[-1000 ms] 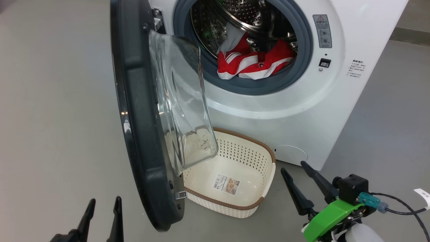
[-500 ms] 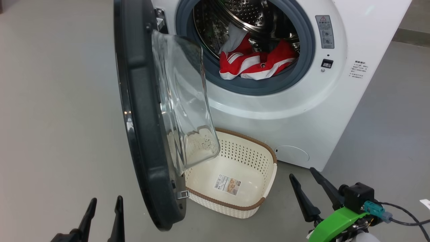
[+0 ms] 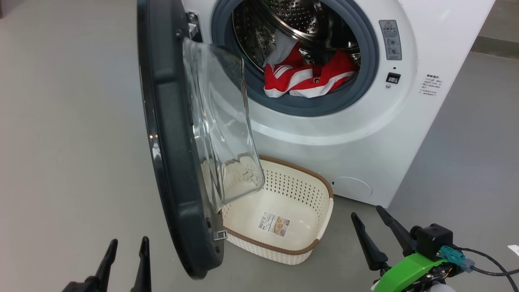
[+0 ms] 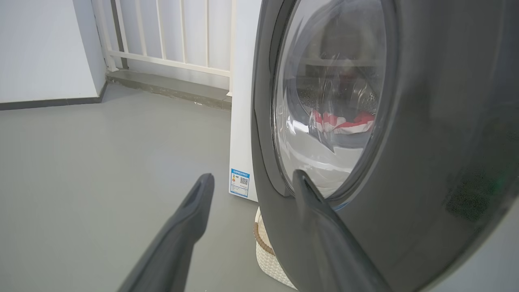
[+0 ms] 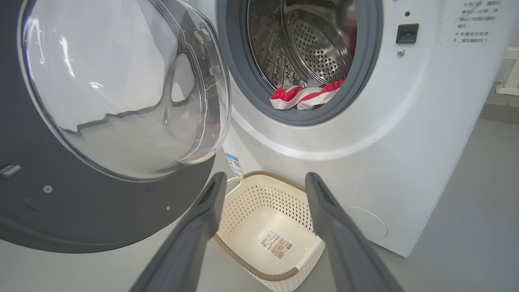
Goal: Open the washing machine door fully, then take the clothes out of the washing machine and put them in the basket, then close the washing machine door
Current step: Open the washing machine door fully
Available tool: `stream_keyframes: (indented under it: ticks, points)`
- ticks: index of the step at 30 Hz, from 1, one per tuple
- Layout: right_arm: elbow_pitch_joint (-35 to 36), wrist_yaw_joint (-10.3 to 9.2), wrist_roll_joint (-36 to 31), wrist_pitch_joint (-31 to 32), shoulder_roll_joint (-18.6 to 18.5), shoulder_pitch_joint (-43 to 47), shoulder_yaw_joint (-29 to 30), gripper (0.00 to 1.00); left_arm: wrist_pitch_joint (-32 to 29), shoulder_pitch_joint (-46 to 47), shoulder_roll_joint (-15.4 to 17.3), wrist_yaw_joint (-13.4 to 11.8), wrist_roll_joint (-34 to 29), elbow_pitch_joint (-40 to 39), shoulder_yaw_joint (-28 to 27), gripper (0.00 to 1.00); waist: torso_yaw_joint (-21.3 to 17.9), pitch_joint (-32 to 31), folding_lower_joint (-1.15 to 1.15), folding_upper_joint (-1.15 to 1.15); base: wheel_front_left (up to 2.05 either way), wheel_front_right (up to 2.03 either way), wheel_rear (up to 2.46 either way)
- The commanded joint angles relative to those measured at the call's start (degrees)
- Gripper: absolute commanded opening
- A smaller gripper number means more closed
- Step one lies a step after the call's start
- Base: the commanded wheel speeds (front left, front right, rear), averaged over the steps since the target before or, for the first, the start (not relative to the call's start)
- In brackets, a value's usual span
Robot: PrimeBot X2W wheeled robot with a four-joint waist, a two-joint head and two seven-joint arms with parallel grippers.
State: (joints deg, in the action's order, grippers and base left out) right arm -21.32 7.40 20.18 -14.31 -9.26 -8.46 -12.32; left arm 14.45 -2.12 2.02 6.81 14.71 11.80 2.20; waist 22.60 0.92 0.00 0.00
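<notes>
The white washing machine (image 3: pixel 365 134) stands ahead with its door (image 3: pixel 170 162) swung out to the left, edge-on to me, glass bowl facing right. Red and white clothes (image 3: pixel 308 77) lie at the drum's front lip. On the floor under the door's glass sits the cream basket (image 3: pixel 324 219), with just a sticker on its bottom. My left gripper (image 3: pixel 128 243) is open, low and left of the door's outer face (image 4: pixel 425 142). Open too, my right gripper (image 3: pixel 367 213) hangs right of the basket (image 5: pixel 251 202), pointing at the machine front below the clothes (image 5: pixel 304 95).
Grey floor spreads to the left of the door and to the right of the machine. A white railing (image 4: pixel 170 36) and a low kerb run behind the machine's left side. A black cable (image 3: pixel 486 259) trails from my right wrist.
My right gripper has drawn back a little toward the lower right of the head view. Left gripper, door, clothes and basket have stayed put.
</notes>
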Motion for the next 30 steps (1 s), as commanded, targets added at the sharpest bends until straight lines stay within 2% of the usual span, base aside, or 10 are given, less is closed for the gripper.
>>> stream_keyframes:
  ticks: [1,6,7,9,10,16,21,26,30]
  points:
    - [1.10,0.09,-0.65,-0.69,0.01,-0.30,-1.10,1.00,0.55,1.75,0.86,-0.22,0.03,-1.21,-1.60,1.00,0.01,0.03,0.00,0.00,0.00,0.00,0.00]
    - [1.33,0.09,-0.86,-0.69,-0.11,-0.33,-0.94,1.00,0.55,1.91,0.86,-0.38,0.12,-1.54,-1.76,1.00,0.04,-0.04,0.00,0.00,0.00,0.00,0.00]
    - [1.41,0.09,-0.92,-0.69,-0.09,-0.32,-0.87,1.00,0.55,1.92,0.86,-0.41,0.16,-1.68,-1.82,0.92,0.03,-0.06,0.00,0.00,0.00,0.00,0.00]
    - [1.61,0.09,-1.02,-0.69,-0.07,-0.31,-0.71,1.00,0.55,1.87,0.86,-0.45,0.34,-1.92,-1.94,0.21,0.03,-0.12,0.00,0.00,0.00,0.00,0.00]
    - [1.71,0.09,-1.05,-0.69,-0.06,-0.32,-0.63,1.00,0.55,1.89,0.86,-0.54,0.70,-2.15,-2.12,0.00,0.02,-0.15,0.00,0.00,0.00,0.00,0.00]
    - [2.33,0.09,-1.17,-0.69,0.05,-0.33,-0.39,1.00,0.55,3.17,0.86,-1.52,4.50,-6.43,-5.27,0.00,0.07,-0.42,0.00,0.00,0.00,0.00,0.00]
    - [2.91,0.09,-0.98,-0.69,-0.03,-0.37,-0.54,1.00,0.55,4.92,0.86,-1.92,6.65,-15.61,-6.96,0.00,0.08,-0.50,0.00,0.00,0.00,0.00,0.00]
    - [3.37,0.09,-0.78,-0.69,-0.12,-0.35,-0.45,1.00,0.55,5.15,0.86,-1.61,6.79,-26.42,-2.84,0.00,0.10,-0.62,0.00,0.00,0.00,0.00,0.00]
    - [3.48,0.09,-0.49,-0.69,-0.17,-0.32,-0.77,1.00,0.55,4.10,0.86,-1.06,6.73,-31.75,3.05,0.00,-0.04,-0.72,0.00,0.00,0.00,0.00,0.00]
